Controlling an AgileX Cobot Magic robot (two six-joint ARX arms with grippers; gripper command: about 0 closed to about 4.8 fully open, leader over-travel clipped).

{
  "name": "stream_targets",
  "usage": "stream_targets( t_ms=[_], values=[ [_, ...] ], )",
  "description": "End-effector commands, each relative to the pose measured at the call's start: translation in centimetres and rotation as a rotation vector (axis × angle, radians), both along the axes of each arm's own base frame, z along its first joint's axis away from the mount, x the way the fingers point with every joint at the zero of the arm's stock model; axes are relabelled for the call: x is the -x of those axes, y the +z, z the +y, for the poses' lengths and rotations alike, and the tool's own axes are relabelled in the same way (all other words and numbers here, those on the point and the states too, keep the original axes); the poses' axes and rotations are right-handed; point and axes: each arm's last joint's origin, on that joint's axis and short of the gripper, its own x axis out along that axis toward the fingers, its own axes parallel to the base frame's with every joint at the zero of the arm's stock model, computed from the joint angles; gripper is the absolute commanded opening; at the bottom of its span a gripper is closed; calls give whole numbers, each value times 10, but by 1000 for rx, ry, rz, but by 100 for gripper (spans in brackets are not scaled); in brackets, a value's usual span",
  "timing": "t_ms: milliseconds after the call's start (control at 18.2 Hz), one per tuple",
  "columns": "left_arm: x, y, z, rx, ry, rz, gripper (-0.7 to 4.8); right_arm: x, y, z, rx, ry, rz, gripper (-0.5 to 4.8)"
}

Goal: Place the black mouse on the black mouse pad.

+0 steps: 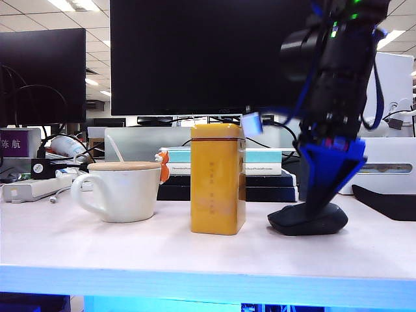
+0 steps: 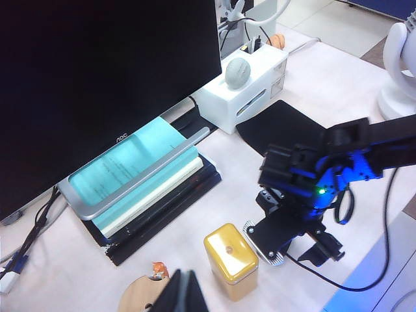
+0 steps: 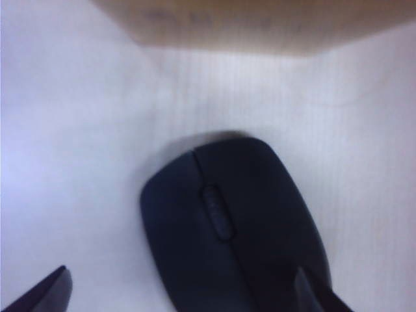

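Note:
The black mouse [image 1: 308, 220] lies on the white table just right of a yellow box, and it shows in the lower middle of the right wrist view [image 3: 231, 227]. My right gripper [image 1: 320, 203] reaches down onto it from above, open, one finger on each side of the mouse [image 3: 182, 296], not closed on it. The black mouse pad [image 1: 389, 203] lies flat to the right of the mouse, and in the left wrist view it lies in front of a white box [image 2: 279, 127]. My left gripper [image 2: 182, 294] hangs shut and empty high over the mug.
The yellow box [image 1: 218, 179] stands close to the left of the mouse. A white mug [image 1: 120, 190] with a wooden lid stands further left. Books [image 2: 140, 172] lie under the monitor [image 1: 208, 55]. The white box [image 2: 244, 88] stands behind the pad.

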Motion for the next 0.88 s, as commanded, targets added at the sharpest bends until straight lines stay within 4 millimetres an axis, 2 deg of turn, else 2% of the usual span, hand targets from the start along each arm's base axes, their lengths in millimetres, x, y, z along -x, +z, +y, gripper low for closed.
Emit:
stream_targets(
  t_ms=[55,275,440,494,549,604,659,714,769,879],
  values=[
    [2,2,2,9,2,-6,-6,-6,-6,3,7,-1,-24,479],
    [2,1,2,9,2,-5,-6,-8,-13,3,20,-2,-6,479],
    [2,2,2,9,2,-6,-6,-8,-13,3,24,-3,-8,393],
    [2,1,2,9,2,-5,-6,-9,-13,3,44,-9,-18,286],
    [2,1,2,9,2,-5,-6,-9,-13,2,58,-12,-25,251],
    [2,1,2,8,2,-6,-6,-9,-13,2,60,-13,-26,263],
    [2,2,2,9,2,-6,-6,-9,-13,2,59,-13,-27,302],
    [2,1,2,8,2,-6,-6,-10,-13,2,70,-19,-36,396],
    [2,1,2,8,2,-6,-6,-10,-12,2,78,-24,-46,423],
    [2,1,2,8,2,-6,-6,-10,-10,1,79,-29,-59,423]
  ],
)
